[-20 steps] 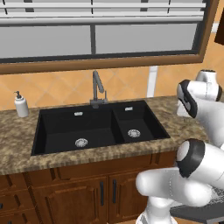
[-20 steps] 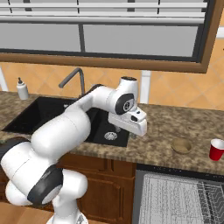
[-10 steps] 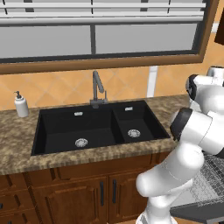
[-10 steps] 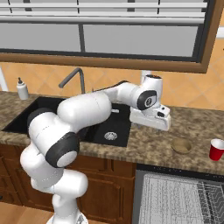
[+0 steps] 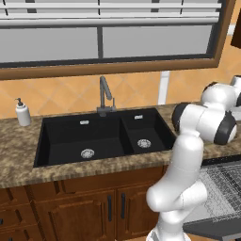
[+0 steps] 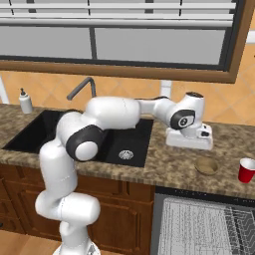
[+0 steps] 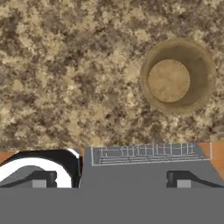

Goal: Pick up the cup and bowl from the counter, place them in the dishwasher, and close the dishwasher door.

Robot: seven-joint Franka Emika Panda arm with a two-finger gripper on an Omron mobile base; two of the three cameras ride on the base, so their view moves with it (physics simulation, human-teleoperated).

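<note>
From the right base view I have the arm stretched across the counter [image 6: 169, 167], its gripper [image 6: 189, 145] hanging over the granite just to the right of the black sink [image 6: 119, 144]. The bowl [image 6: 206, 166] sits on the stone at about four o'clock from the gripper, near it but apart. The cup [image 6: 246, 170] stands upright at three o'clock from the bowl, close beside it without touching, as far as I can judge at this size.

In the hand view I am looking straight down on the counter [image 7: 70, 78]. The bowl [image 7: 177, 80] lies at about two o'clock in that picture, whole and uncovered, its flat tan bottom showing. The two dark fingertips [image 7: 41, 178] stand far apart at the bottom edge, spread as wide as they go, with nothing between them.

Below the counter edge the dishwasher [image 6: 204, 224] stands open, its grey wire rack [image 6: 199, 221] pulled into sight at five o'clock from the sink. In the left base view the dishwasher door [image 5: 216, 228] lies folded down at lower right, under the rack. A white soap bottle [image 5: 22, 113] stands on the counter at nine o'clock from the sink, well apart from the arm.
</note>
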